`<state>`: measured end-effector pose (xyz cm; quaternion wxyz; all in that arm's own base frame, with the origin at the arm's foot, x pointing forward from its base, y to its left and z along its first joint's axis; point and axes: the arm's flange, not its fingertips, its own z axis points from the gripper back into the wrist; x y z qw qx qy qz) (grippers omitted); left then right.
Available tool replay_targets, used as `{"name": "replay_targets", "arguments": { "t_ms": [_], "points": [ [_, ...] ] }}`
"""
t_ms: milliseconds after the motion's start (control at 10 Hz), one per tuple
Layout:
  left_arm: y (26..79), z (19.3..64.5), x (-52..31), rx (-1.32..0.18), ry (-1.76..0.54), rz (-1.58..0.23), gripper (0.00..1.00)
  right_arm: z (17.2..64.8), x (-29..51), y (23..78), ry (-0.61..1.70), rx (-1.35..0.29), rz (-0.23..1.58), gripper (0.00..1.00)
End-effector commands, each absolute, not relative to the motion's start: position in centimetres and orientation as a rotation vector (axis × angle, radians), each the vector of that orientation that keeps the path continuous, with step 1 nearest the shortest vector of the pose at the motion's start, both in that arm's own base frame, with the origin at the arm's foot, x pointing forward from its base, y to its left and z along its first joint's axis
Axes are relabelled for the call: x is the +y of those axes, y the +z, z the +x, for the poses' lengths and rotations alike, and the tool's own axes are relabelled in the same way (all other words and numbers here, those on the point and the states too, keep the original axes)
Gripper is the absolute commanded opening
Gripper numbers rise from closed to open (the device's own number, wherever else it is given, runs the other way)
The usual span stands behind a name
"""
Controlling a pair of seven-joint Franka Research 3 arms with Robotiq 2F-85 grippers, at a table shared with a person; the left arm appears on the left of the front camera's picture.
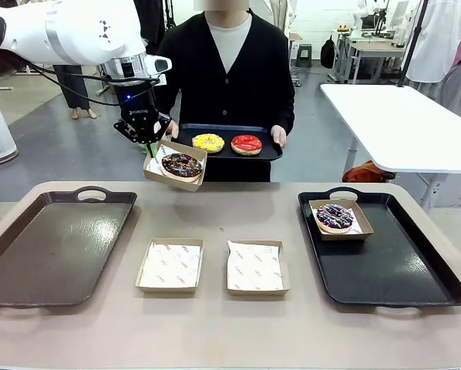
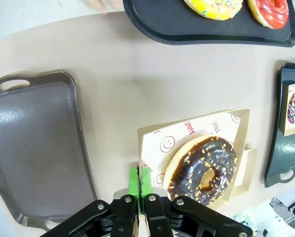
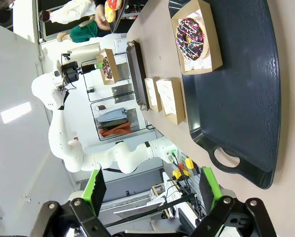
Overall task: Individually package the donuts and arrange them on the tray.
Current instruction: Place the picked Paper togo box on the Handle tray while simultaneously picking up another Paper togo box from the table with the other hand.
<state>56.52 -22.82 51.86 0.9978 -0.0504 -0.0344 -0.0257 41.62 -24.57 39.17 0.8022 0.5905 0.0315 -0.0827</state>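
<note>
Left claw (image 1: 148, 145) is clamped shut on the rim of a cardboard box (image 1: 196, 183) – the chocolate donut (image 1: 182, 164) sits inside it, held up in the air left of centre in the front view. The yellow donut (image 1: 208, 142) and red donut (image 1: 247, 144) are laid side by side on a serving tray (image 1: 269, 152) held by the person at top centre. The sprinkled dark donut (image 1: 335, 216) is boxed on the right tray (image 1: 392, 270). Two lined boxes (image 1: 169, 264) are parked at bottom centre of the table (image 1: 215, 208). Right claw (image 3: 150, 190) is spread wide open – nothing gripped
</note>
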Motion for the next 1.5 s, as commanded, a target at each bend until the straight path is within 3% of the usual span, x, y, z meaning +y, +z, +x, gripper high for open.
{"name": "replay_targets", "arguments": {
  "t_ms": [0,1100,1400],
  "points": [
    [51.8,56.3,-22.6,-0.079,-0.060,-0.102,0.00,41.7,-24.5,39.2,-0.183,0.073,1.264,1.00],
    [51.9,56.5,-22.8,-0.069,-0.051,-0.101,0.01,41.6,-24.6,39.2,-0.177,0.067,1.266,1.00],
    [53.0,55.3,-17.7,-0.086,-0.118,-0.094,0.01,43.6,-17.9,43.4,-0.104,0.167,1.011,1.00]
  ]
}}
